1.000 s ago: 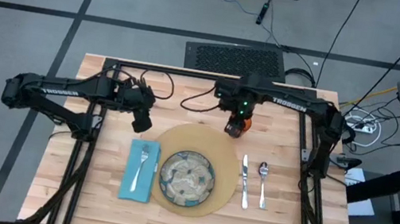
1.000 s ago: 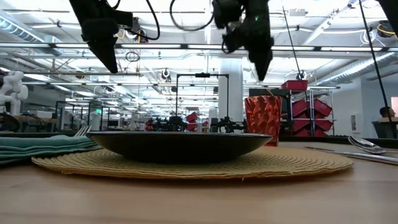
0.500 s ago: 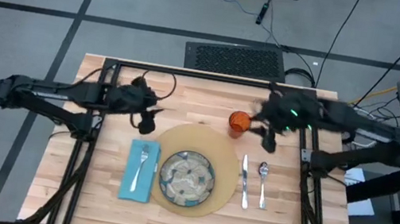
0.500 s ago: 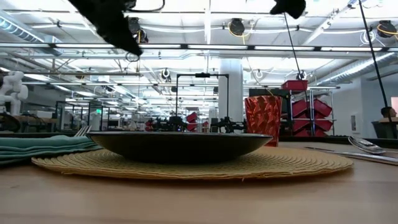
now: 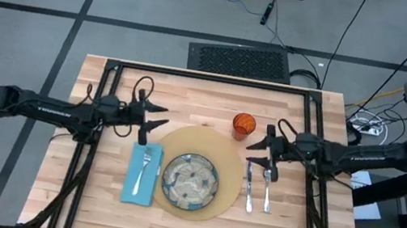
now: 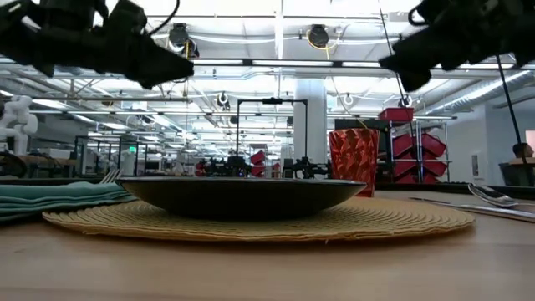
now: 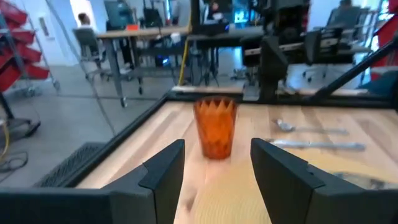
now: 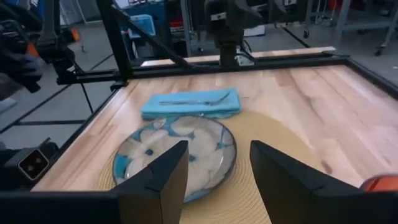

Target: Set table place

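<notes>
From my station I saw the table [image 5: 206, 98] carrying a complete setting; the round tan mat [image 5: 201, 142] lay in the middle with the greenish patterned plate [image 5: 190, 182] on its near part; the light-blue napkin [image 5: 142, 173] lay just left of the plate, its edge touching the mat, with the fork [image 5: 146, 162] on top of it; the knife [image 5: 248, 185] and spoon [image 5: 266, 186] lay side by side right of the mat, the knife nearer it; the orange cup [image 5: 243, 124] stood upright at the mat's far right edge. The left gripper [image 5: 156, 115] hung above the wood at the mat's left side, its fingers [image 7: 163, 171] spread apart and holding nothing; the right gripper [image 5: 260, 152] hovered over the cutlery's far ends, its fingers [image 8: 163, 171] likewise parted and empty.
</notes>
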`<action>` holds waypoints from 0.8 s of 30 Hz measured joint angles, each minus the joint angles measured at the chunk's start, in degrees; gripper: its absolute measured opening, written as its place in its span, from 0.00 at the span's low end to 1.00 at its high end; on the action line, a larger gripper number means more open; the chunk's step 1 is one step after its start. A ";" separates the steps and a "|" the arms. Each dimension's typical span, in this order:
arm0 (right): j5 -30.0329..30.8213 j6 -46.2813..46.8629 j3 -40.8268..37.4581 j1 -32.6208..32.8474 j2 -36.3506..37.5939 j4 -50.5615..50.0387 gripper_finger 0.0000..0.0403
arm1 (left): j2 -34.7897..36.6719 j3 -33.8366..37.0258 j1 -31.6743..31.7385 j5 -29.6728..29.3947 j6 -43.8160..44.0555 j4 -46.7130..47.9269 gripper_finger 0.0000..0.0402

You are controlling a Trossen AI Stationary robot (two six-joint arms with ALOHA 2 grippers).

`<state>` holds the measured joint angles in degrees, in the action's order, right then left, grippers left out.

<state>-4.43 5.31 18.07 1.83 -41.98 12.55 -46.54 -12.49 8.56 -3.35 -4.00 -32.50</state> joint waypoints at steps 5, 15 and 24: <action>-0.02 1.08 -5.29 0.02 0.01 7.02 0.41 | -0.02 2.70 1.75 0.12 0.54 -0.05 0.43; -0.05 3.06 -10.22 0.14 0.85 9.86 0.41 | 3.13 8.77 2.02 -0.24 2.19 -6.10 0.43; -0.07 -0.80 -13.70 0.17 12.49 12.88 0.41 | 19.48 12.04 1.99 -2.45 1.69 -0.90 0.43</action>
<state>-4.49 4.51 4.36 2.00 -29.49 25.43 -27.07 -0.45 10.55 -5.80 -2.31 -33.41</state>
